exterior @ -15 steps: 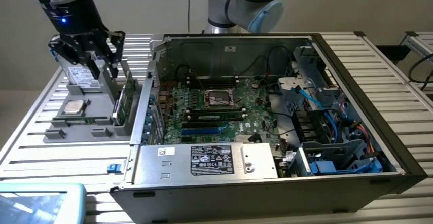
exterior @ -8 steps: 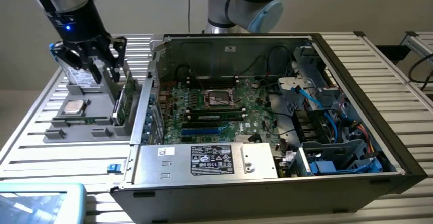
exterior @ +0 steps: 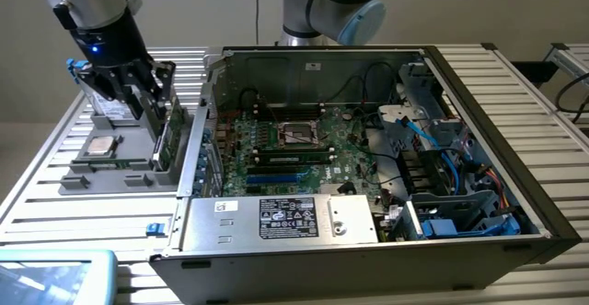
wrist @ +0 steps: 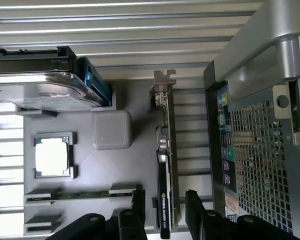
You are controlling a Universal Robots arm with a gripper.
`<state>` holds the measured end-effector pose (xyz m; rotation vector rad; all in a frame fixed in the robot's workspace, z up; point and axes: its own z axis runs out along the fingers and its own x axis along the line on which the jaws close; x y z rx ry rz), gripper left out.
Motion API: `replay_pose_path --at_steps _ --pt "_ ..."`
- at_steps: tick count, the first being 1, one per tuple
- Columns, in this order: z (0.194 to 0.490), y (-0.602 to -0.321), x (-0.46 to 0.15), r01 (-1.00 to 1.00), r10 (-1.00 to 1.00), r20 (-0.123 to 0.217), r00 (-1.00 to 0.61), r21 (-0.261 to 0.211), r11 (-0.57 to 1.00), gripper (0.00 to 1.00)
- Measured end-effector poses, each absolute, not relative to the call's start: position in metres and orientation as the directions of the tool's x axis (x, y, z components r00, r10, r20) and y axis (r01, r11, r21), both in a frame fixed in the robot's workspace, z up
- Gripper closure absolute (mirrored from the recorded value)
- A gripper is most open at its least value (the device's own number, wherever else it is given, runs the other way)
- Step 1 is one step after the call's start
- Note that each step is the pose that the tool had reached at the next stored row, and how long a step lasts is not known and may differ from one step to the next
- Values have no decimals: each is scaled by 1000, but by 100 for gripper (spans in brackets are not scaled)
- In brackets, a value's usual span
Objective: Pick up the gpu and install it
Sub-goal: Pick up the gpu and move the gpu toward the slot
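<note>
Barely begun: the gripper [wrist: 165, 202] was poised over the gpu [wrist: 166, 150], with nothing lifted.
Its jaws stood apart, one finger on either side of the card, and seemingly not pressing it. The gpu stood on edge in its slot of the grey parts tray [exterior: 101, 181], just beside the open computer case [exterior: 487, 132]. Lifting it and seating it on the motherboard [exterior: 276, 146] were both left to do. Tray and case sat on a slatted aluminium table [exterior: 37, 208] before a plain pale wall [exterior: 203, 8].

Gripper [exterior: 149, 103] low over upright gpu [exterior: 171, 136] in grey tray [exterior: 92, 181], beside open computer case [exterior: 350, 272]
</note>
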<state>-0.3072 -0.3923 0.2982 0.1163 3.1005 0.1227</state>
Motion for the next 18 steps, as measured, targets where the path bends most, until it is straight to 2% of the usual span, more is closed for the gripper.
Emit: replay_pose_path --at_steps 18 --pt "266 -393 -306 101 105 -30 -994 113 988 54"
